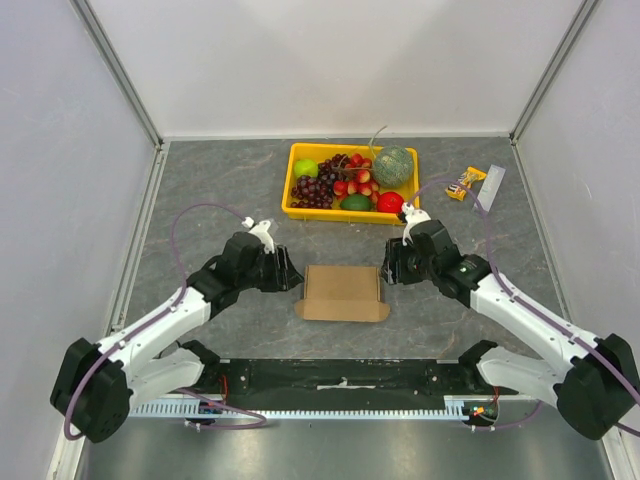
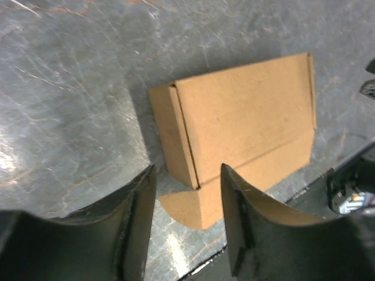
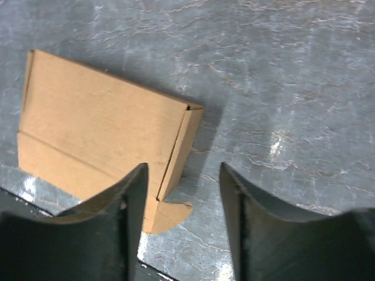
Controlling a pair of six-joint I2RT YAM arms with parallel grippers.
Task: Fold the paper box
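Jaws apart and empty, the left gripper (image 1: 293,277) and right gripper (image 1: 388,268) flank the paper box (image 1: 342,293).
It lies flat on the table (image 1: 230,190), near-centre. Rounded tabs (image 2: 184,208) stick out at its near corners, and tucking them likely needs even pressure from both ends so the box doesn't slide.

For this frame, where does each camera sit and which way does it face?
Top external: above and behind the arm bases, looking down at the table; shows both arms, left hand and right hand flanking the paper box.
Left wrist: on the left arm, aimed down at the box's left end; its two fingers show.
Right wrist: on the right arm, aimed down at the box's right end; its two fingers show.
Shared: all three see the box.
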